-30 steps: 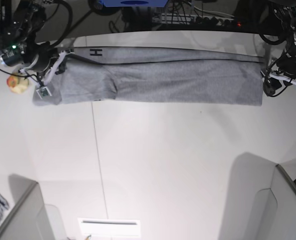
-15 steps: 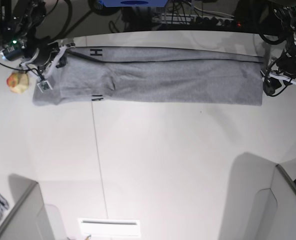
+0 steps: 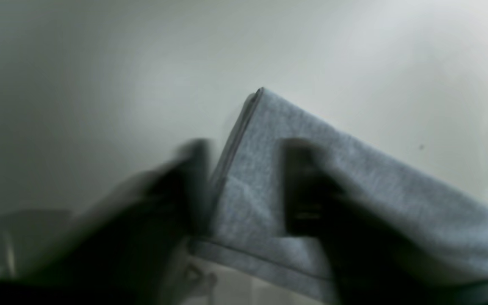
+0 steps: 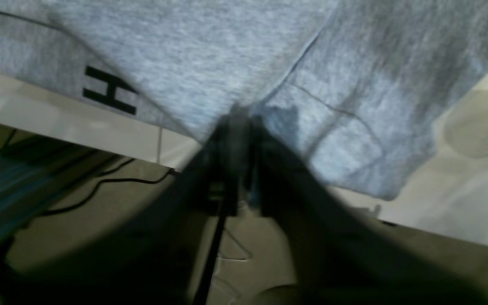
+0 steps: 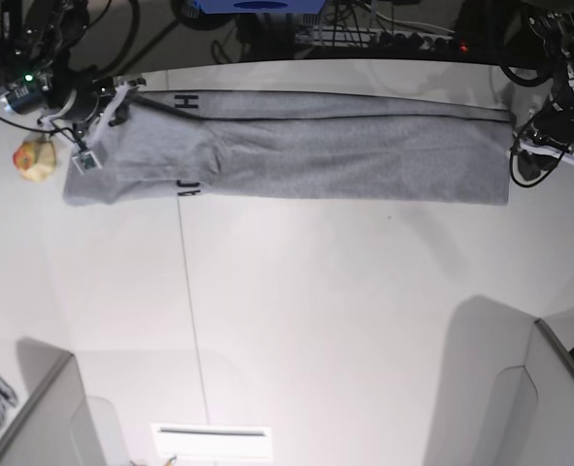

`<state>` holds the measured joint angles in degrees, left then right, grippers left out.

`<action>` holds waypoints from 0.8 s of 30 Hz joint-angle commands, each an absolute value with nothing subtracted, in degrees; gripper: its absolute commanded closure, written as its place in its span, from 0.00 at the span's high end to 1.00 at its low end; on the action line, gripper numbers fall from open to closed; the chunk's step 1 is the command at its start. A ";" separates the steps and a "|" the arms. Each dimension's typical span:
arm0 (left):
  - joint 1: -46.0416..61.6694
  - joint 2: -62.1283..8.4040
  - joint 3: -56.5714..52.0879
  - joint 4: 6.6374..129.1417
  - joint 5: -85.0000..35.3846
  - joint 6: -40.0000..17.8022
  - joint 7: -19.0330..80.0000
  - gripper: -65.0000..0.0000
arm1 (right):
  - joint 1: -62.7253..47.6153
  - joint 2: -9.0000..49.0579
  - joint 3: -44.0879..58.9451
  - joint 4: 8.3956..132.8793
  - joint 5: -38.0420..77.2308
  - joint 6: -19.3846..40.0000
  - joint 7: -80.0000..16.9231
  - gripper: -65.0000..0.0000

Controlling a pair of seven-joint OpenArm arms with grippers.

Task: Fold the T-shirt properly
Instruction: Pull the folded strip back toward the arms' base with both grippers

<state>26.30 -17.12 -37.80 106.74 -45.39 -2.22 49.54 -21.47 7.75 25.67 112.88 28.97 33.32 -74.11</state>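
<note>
T-shirt [image 5: 296, 155] along table's [image 5: 316, 320] far edge (toy [image 5: 34, 160] beside)

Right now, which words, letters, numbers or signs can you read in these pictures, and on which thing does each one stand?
"H": black block capital on the heather-grey cotton T-shirt, near its far edge; also seen in the base view.
Black lettering at the T-shirt's near edge: partly folded under, not readable.
Small square tag with a dark code pattern hanging by the right arm: too small to read.
</note>
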 commanded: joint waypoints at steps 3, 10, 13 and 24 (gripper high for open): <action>24.66 -15.69 -38.02 107.56 -46.02 -2.59 48.66 0.00 | -21.05 9.19 26.07 113.89 29.23 33.36 -68.62 0.35; 20.97 -12.88 -32.92 105.10 -45.93 -2.59 48.31 0.00 | -17.27 11.91 25.54 109.41 26.07 33.36 -61.93 0.00; 18.86 -12.70 -31.34 100.26 -45.14 -2.59 48.31 0.00 | -14.46 11.30 25.54 105.45 19.74 33.36 -61.76 0.00; 14.81 -10.51 -31.60 87.16 -32.84 -2.59 40.75 0.00 | -6.73 11.56 20.09 88.92 11.47 33.27 -54.55 0.00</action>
<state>14.90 -10.02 -31.51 86.94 -34.00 -3.31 39.48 -7.01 11.35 20.23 88.66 12.27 33.34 -54.24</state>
